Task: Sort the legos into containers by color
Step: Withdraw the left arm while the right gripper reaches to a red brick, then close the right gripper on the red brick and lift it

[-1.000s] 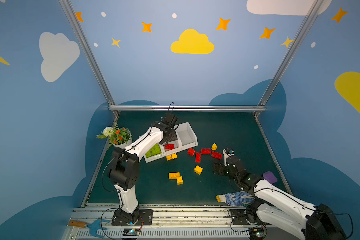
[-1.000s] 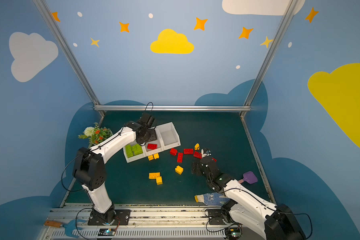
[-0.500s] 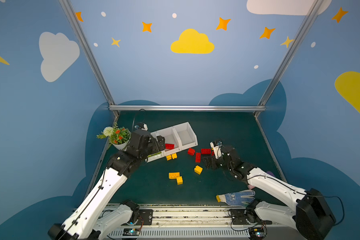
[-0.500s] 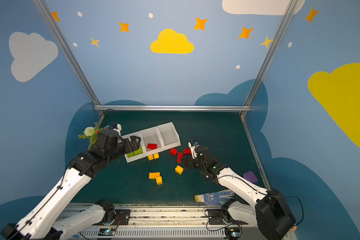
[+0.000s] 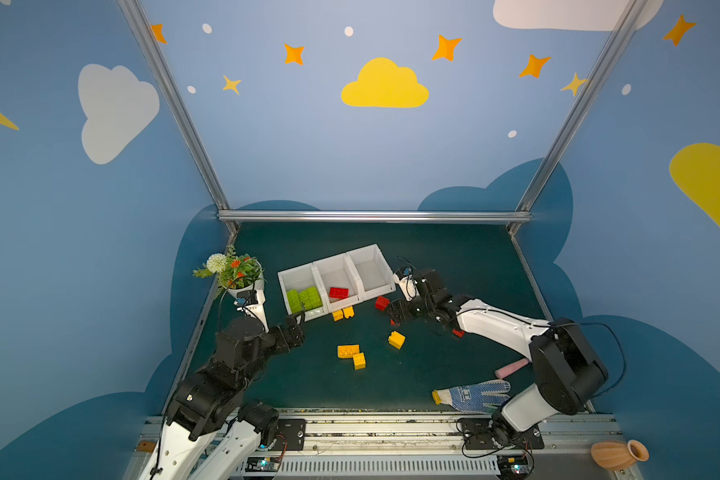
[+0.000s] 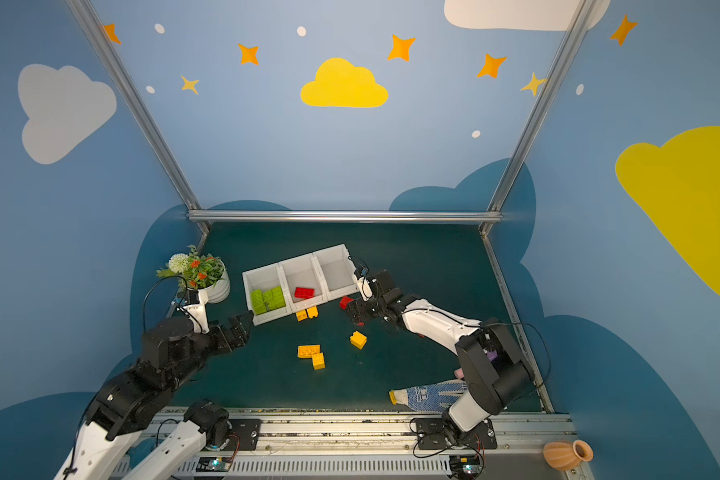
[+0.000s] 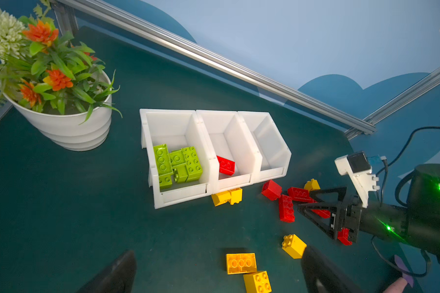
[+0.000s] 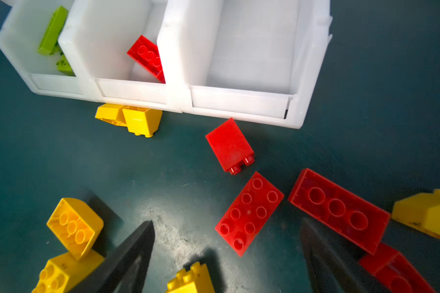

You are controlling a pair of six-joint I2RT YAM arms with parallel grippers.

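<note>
Green legos binned, 1 red lego in middle container; yellow legos and other reds left on table. Left end effector and right end effector wide, empty.

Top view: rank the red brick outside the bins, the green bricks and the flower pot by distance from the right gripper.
1. Red brick: right beside the right gripper, at its tips.
2. Green bricks: in the leftmost bin.
3. Flower pot: far left, past that bin.

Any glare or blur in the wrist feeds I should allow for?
Right wrist view: pale glare on the dark green mat between the blurred black fingers of the right gripper; red studded brick sharp. Left wrist view: white plastic bins crisp, left gripper fingers soft.
</note>
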